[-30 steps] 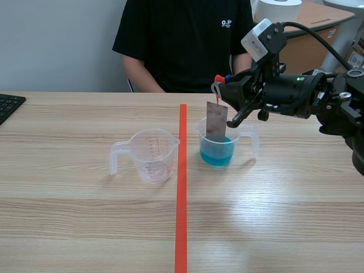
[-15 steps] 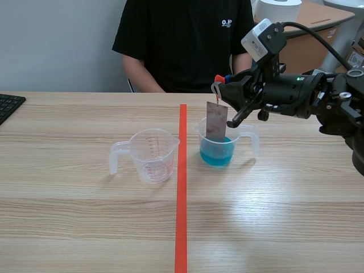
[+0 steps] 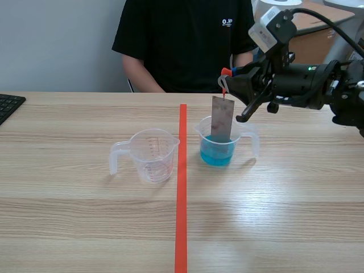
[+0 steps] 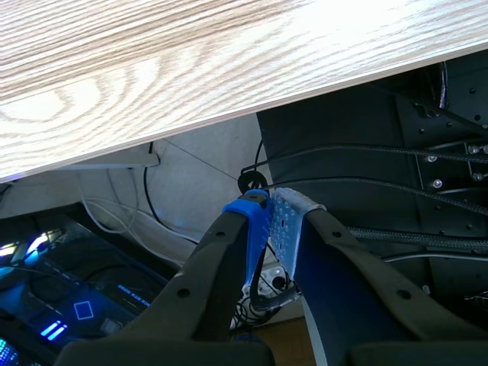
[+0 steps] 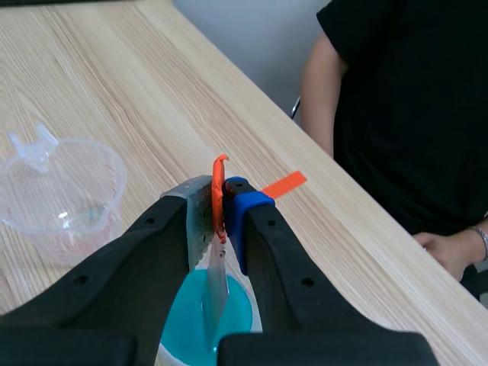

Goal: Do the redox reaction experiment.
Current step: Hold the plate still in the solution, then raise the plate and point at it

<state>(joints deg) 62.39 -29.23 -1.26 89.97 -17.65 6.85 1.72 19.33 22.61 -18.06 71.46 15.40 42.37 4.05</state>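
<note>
The right gripper (image 3: 227, 79) clenches an orange hook (image 3: 225, 73); its metal plate (image 3: 222, 118) hangs in the blue-liquid cup (image 3: 217, 151). The left gripper (image 4: 268, 210) is closed, empty. The left cup (image 3: 152, 154) has an unreadable red scale.

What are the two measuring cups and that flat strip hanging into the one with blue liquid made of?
The empty cup and the cup with blue liquid look like clear glossy plastic: see-through walls, moulded handles, printed scale marks. The strip looks like metal, dull grey-brown, perhaps tarnished or coated; it hangs flat and stiff.
</note>
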